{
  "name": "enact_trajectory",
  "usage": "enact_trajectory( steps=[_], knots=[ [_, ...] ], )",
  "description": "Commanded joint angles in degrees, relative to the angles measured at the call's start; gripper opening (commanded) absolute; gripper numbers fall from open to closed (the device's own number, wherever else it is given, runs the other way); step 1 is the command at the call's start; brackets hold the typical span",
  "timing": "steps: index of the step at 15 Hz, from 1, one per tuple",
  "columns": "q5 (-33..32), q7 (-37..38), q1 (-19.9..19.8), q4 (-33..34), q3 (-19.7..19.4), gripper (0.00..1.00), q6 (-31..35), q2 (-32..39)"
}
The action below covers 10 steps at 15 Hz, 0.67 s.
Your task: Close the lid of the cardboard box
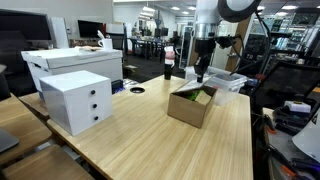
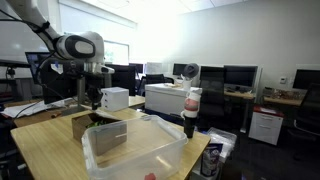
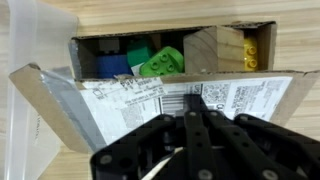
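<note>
The small brown cardboard box stands open on the wooden table, and it also shows in an exterior view. In the wrist view its far wall frames green, blue, yellow and wooden blocks inside. The lid is folded open toward the camera, with its white printed label facing up. It shows as a flap at the box's top edge. My gripper hangs just above the lid with its fingers together and empty. It shows in both exterior views.
A white drawer unit and a larger white box stand on the table to one side. A clear plastic bin lies near the box. A bottle stands by the bin. Desks and chairs surround the table.
</note>
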Motion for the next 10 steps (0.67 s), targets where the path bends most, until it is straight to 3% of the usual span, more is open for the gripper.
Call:
enact_trajectory(
  steps=[1,10],
  knots=[
    [5.03,-5.62,-0.35,-2.57,-0.10,0.00,2.40,-0.69],
    [4.88,-6.83,-0.80,-4.78,-0.36,0.00,2.86,1.02]
  ],
)
